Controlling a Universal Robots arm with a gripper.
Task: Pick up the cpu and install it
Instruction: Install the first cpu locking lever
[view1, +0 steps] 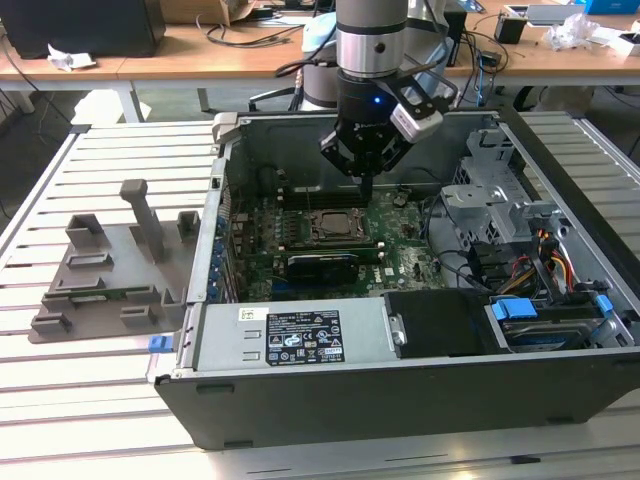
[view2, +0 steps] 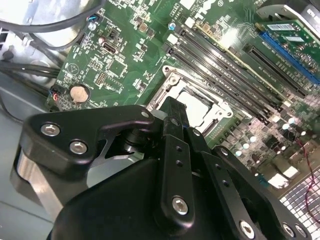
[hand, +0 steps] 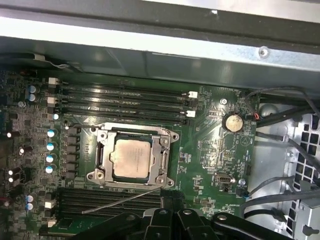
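The cpu (hand: 131, 159) lies flat in the silvery socket frame (hand: 165, 150) on the green motherboard (hand: 210, 160), its silvery-grey top showing. In the exterior view the cpu (view1: 331, 224) sits mid-board inside the open computer case (view1: 300, 345). My gripper (view1: 366, 188) hangs just above the board, beside the socket's far edge, shut with nothing between its fingers. In the second wrist view the black fingers (view2: 173, 125) cover part of the cpu (view2: 199, 106). In the first wrist view the gripper (hand: 172, 216) is close to the socket.
Black memory slots (hand: 125, 100) flank the socket. A thin metal lever (hand: 125, 199) lies slanted next to the socket. Drive cages and cables (view1: 500, 220) fill the exterior view's right side of the case. A grey parts fixture (view1: 110, 270) rests on the slatted table outside.
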